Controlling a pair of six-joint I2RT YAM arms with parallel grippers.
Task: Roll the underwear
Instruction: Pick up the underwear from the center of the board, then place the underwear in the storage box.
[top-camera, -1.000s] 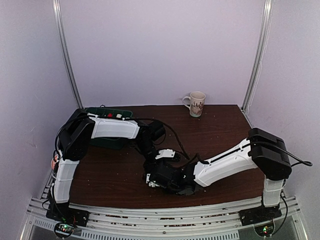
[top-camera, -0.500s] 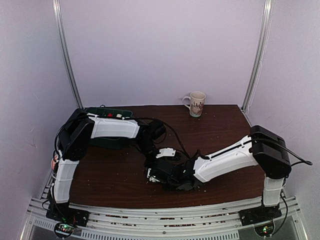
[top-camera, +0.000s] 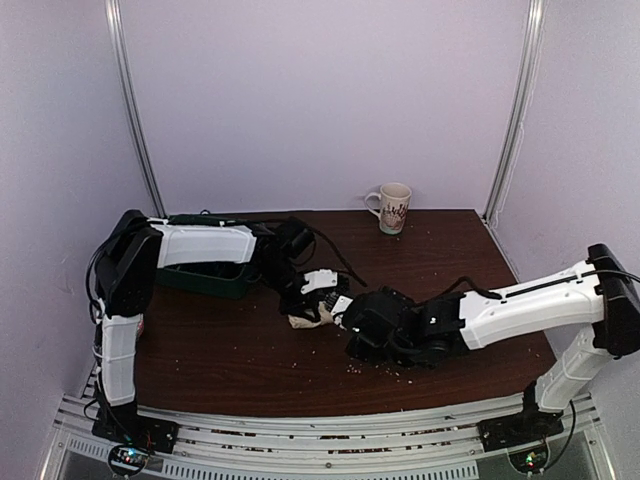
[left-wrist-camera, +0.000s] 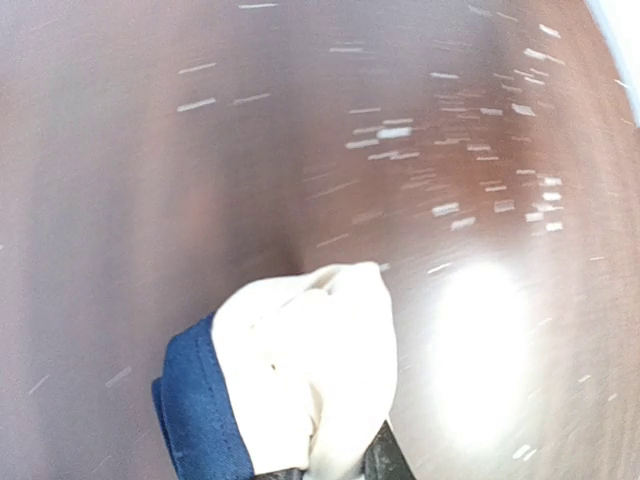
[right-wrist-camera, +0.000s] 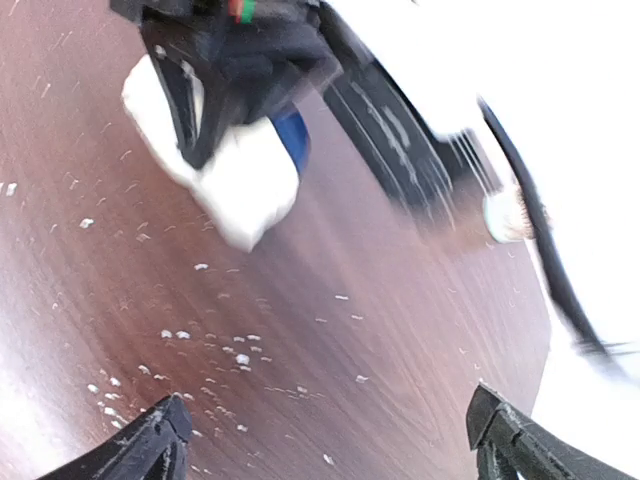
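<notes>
The underwear (left-wrist-camera: 300, 380) is a small rolled bundle of cream cloth with a blue waistband at its left. My left gripper (left-wrist-camera: 335, 470) is shut on it; only its dark fingertips show at the bottom edge of the left wrist view. From above, the underwear (top-camera: 303, 320) sits under the left gripper (top-camera: 310, 305) at the table's middle. My right gripper (top-camera: 362, 328) is just right of it, apart from it. In the right wrist view the underwear (right-wrist-camera: 240, 190) is clamped in the left gripper (right-wrist-camera: 215, 95), and my right gripper (right-wrist-camera: 330, 440) stands wide open with nothing in it.
A patterned mug (top-camera: 390, 207) stands at the back edge of the brown table (top-camera: 220, 350). A dark green bin (top-camera: 205, 275) sits at the back left under the left arm. White crumbs (right-wrist-camera: 200, 340) are scattered on the wood.
The right gripper opened, let go of the bundle and drew back to the right. The left gripper shut on the bundle and shifted slightly towards the back.
</notes>
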